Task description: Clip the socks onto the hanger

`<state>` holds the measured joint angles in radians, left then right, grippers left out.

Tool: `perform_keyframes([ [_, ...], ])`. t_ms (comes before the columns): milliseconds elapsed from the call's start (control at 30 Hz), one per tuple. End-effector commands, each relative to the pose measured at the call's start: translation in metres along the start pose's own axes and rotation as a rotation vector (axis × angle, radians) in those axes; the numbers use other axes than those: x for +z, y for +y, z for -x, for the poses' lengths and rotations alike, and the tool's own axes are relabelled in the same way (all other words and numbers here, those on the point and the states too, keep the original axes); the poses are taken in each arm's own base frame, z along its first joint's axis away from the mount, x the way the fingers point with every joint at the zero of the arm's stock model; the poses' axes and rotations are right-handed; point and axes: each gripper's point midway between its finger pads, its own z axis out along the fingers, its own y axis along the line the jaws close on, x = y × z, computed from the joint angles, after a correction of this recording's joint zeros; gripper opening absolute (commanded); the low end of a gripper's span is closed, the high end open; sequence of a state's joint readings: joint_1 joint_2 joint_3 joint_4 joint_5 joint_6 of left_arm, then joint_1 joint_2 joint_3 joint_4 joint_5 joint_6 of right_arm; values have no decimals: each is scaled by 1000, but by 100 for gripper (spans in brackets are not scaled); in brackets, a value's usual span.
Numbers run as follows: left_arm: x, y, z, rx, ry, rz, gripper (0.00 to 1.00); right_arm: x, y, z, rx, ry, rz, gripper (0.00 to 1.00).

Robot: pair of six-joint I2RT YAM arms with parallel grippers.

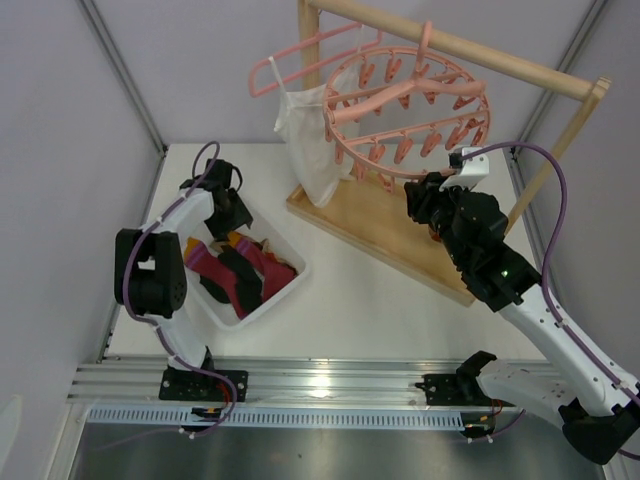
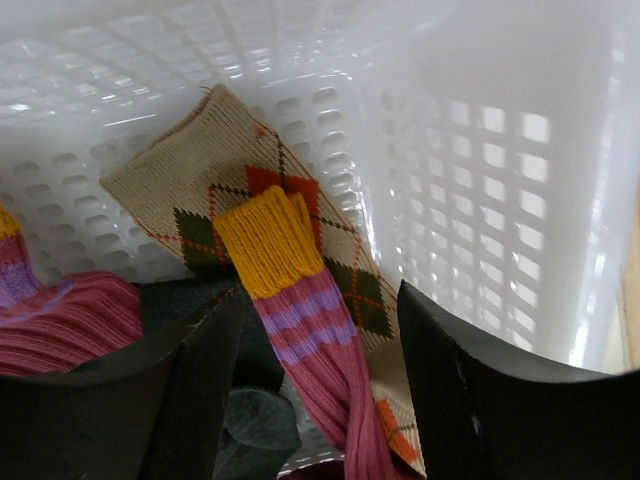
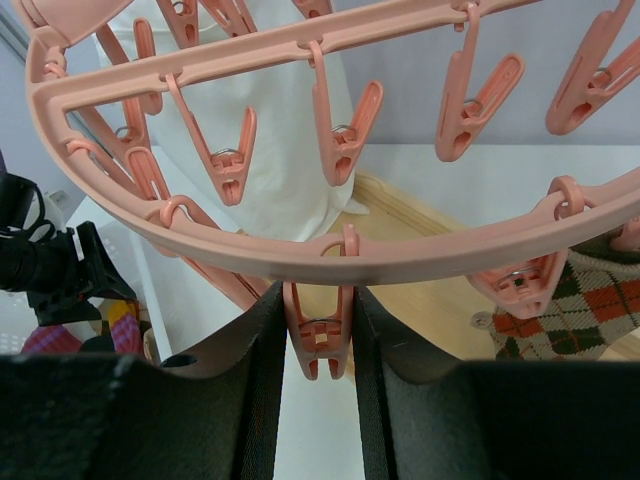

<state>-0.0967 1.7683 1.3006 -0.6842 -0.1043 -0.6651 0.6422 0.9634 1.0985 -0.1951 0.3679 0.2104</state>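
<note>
Left of the round pink hanger (image 3: 430, 262), a white basket (image 2: 480, 200) holds the socks (image 1: 240, 270) in a heap. At the hanger's near rim, my right gripper (image 3: 318, 292) is clamped on one dangling clip (image 3: 318, 340), fingers pressed to both its sides. My left gripper (image 2: 320, 300) hangs spread wide in that basket, astride a striped sock (image 2: 300, 310) lying across an argyle sock (image 2: 180, 190).
</note>
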Motion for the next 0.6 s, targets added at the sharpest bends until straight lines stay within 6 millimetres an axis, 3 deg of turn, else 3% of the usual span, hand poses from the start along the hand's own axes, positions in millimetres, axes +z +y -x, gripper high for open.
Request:
perform_keyframes([
  [0,1,6,6,-27,16,52,65,-3,4,4,10,-19,24,0],
  [300,23,17,8,-26,61,120,55,0,5,0,12,-15,28,0],
  [567,29,23,6,-20,76,152,34,1,3,-3,9,-9,19,0],
])
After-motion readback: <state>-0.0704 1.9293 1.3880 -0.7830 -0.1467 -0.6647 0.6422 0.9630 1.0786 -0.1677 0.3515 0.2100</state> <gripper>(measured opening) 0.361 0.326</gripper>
